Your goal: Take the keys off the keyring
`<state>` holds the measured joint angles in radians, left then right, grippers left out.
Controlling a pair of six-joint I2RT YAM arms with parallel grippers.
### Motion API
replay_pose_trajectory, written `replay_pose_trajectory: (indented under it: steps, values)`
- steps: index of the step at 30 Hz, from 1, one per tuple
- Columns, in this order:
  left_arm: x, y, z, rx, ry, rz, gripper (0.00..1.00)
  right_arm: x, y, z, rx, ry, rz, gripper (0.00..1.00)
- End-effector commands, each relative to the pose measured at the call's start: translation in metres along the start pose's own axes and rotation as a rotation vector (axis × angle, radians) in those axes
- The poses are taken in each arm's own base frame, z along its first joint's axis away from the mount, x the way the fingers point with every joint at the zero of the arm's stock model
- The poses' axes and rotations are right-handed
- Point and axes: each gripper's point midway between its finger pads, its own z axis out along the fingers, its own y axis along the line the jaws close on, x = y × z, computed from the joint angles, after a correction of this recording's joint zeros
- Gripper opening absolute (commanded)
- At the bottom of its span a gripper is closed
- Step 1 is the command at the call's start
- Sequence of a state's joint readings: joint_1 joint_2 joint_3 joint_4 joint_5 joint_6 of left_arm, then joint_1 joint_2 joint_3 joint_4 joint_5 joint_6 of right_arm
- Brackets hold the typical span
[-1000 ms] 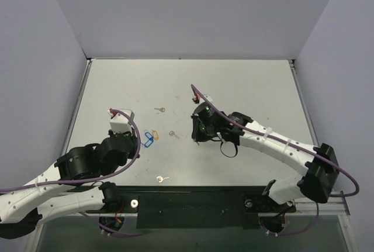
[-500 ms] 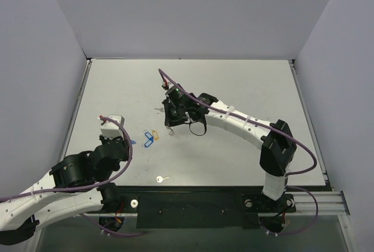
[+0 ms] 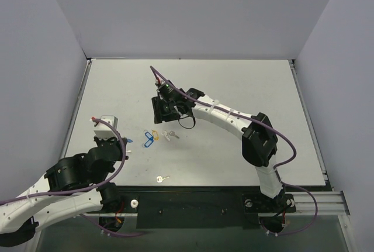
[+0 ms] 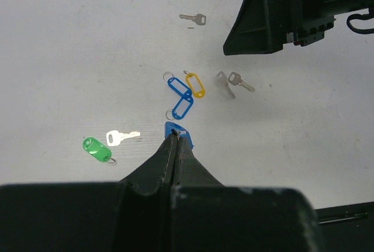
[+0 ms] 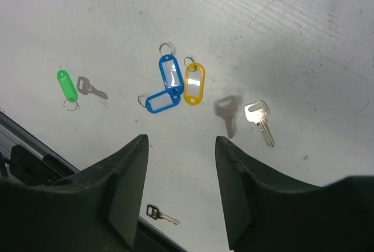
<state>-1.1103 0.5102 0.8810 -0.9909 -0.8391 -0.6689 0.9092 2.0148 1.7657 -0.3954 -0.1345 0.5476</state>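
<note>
Looked like a robotics lab test cell: plain pale panels round a white bench on 3 sides, cabled L arm & R arm mounted at near edge.

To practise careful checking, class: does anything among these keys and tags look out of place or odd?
One silver key stands out: it looks blurred, unlike the key beside the green tag. It is probably in mid-air above the table, by the open right gripper.

Silver key is separate from pinched blue keyring.
</note>
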Motion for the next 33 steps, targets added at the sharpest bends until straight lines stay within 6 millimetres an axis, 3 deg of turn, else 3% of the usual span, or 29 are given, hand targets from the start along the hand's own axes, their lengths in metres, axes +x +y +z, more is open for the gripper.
replay_pose_trajectory:
  steps: [1, 2, 3, 11, 15, 18, 19, 20, 21, 22, 23, 26, 27, 28, 31, 33]
  values:
    - [-0.006, 0.002, 0.002, -0.023, -0.027, -0.015, 0.00, -0.005, 0.004, 0.000, -0.010, 0.015, 0.009, 0.54]
    - [-0.006, 0.002, 0.002, -0.025, -0.025, -0.013, 0.00, -0.005, 0.003, 0.000, -0.006, 0.018, 0.011, 0.55]
    - [-0.005, 0.002, 0.003, -0.028, -0.024, -0.008, 0.00, -0.007, 0.002, 0.000, -0.005, 0.013, 0.014, 0.64]
    - [-0.004, 0.000, 0.005, -0.034, -0.010, 0.008, 0.00, -0.006, -0.004, -0.025, 0.010, -0.010, 0.013, 0.71]
    - [-0.002, -0.002, 0.006, -0.028, -0.003, 0.015, 0.00, -0.004, -0.010, -0.061, 0.021, -0.060, 0.008, 0.73]
    - [-0.001, -0.005, 0.006, -0.015, 0.003, 0.022, 0.00, 0.013, -0.030, -0.078, 0.076, -0.068, 0.006, 0.73]
    - [0.000, -0.006, 0.006, -0.011, 0.005, 0.023, 0.00, 0.009, -0.032, -0.095, 0.084, -0.112, 0.007, 0.73]
    - [0.000, -0.007, 0.007, -0.011, 0.008, 0.028, 0.00, 0.022, -0.039, -0.098, 0.099, -0.093, 0.003, 0.73]
    - [0.001, -0.007, 0.007, -0.009, 0.010, 0.029, 0.00, 0.019, -0.049, -0.114, 0.143, -0.136, 0.004, 0.73]
    - [0.001, -0.008, 0.007, -0.009, 0.013, 0.031, 0.00, 0.030, -0.058, -0.119, 0.169, -0.129, -0.001, 0.73]
    - [0.001, -0.009, 0.008, -0.007, 0.014, 0.031, 0.00, 0.031, -0.062, -0.137, 0.187, -0.167, -0.009, 0.73]
    - [0.005, -0.013, 0.011, -0.006, 0.033, 0.051, 0.00, 0.063, -0.082, -0.158, 0.241, -0.155, -0.031, 0.73]
    - [0.007, -0.015, 0.013, -0.011, 0.042, 0.060, 0.00, 0.067, -0.082, -0.179, 0.252, -0.204, -0.051, 0.73]
    - [0.008, -0.017, 0.014, -0.010, 0.051, 0.066, 0.00, 0.088, -0.081, -0.180, 0.261, -0.195, -0.094, 0.73]
    - [0.012, -0.022, 0.021, -0.028, 0.078, 0.079, 0.00, 0.103, -0.096, -0.216, 0.299, -0.339, -0.102, 0.74]
    - [0.014, -0.028, 0.026, -0.024, 0.088, 0.094, 0.00, 0.114, -0.105, -0.227, 0.285, -0.359, -0.056, 0.74]
